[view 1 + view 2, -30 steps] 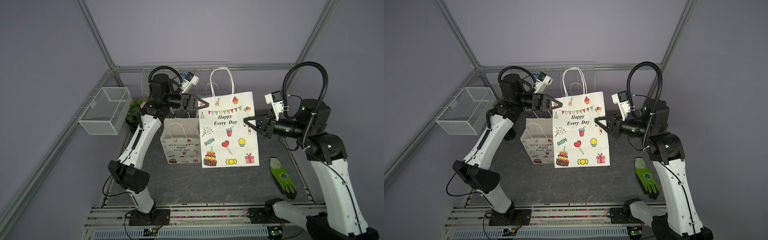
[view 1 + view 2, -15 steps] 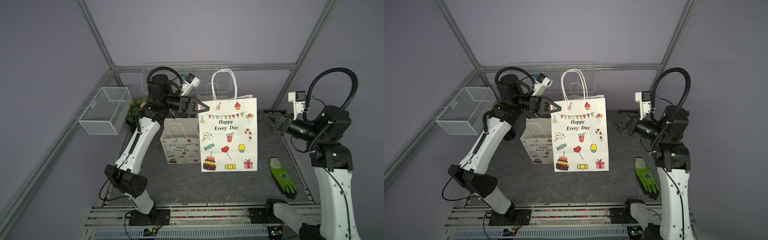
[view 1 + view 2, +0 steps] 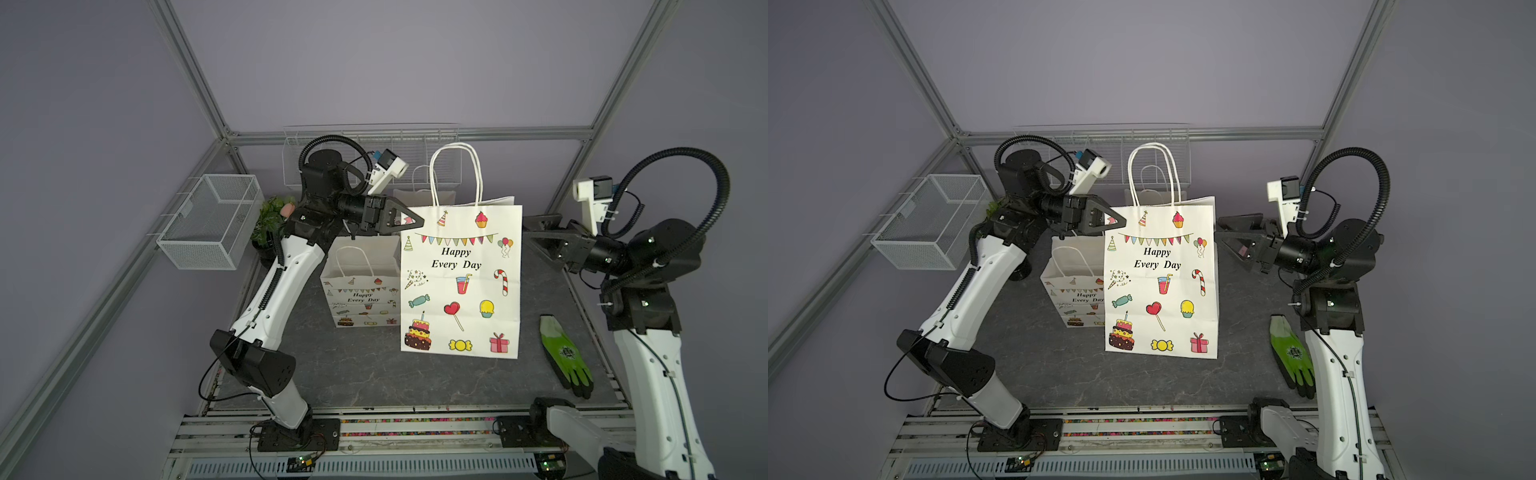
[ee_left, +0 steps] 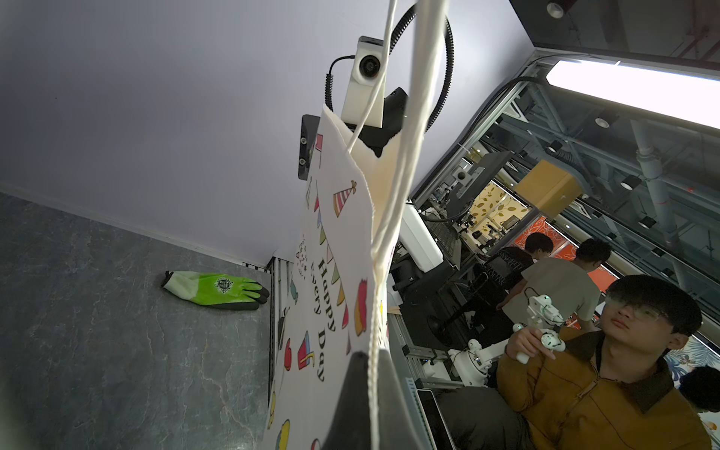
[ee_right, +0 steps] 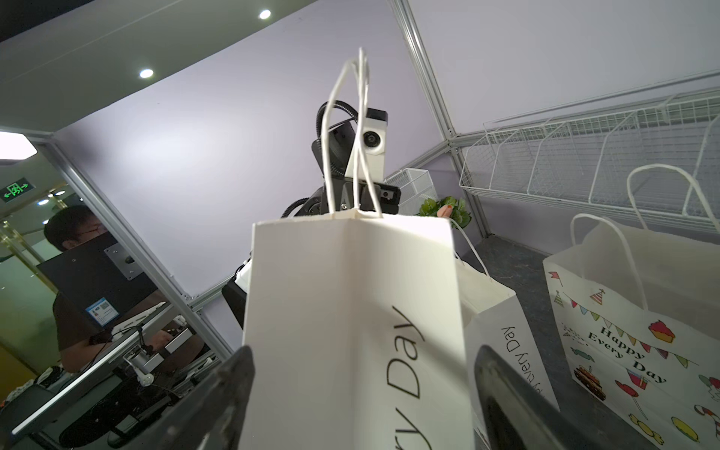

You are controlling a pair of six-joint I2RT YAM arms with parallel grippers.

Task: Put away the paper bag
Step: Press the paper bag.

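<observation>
The large white paper bag (image 3: pixel 461 291) (image 3: pixel 1160 291) printed "Happy Every Day" hangs upright over the middle of the table, its bottom edge well above the tabletop. My left gripper (image 3: pixel 419 224) (image 3: pixel 1122 220) is shut on the bag's upper left corner. In the left wrist view its jaws (image 4: pixel 370 389) pinch the bag's (image 4: pixel 335 272) edge, clear of the handle cords. My right gripper (image 3: pixel 536 235) (image 3: pixel 1233 235) stands open to the right of the bag, apart from it. In the right wrist view the bag's (image 5: pixel 350 311) narrow side shows between the spread jaws (image 5: pixel 360 389).
A smaller printed bag (image 3: pixel 361 299) stands left of the large one, and a third bag (image 3: pixel 424 195) stands behind. A green glove (image 3: pixel 565 357) lies at the right front. A wire basket (image 3: pixel 208 220) hangs on the left wall, a wire rack (image 3: pixel 374 153) on the back wall, a plant (image 3: pixel 270 220) in the corner.
My right gripper let go of the bag's right edge, opened wide and drew back to the right. The bag, still held by the left gripper, hangs a little lower.
</observation>
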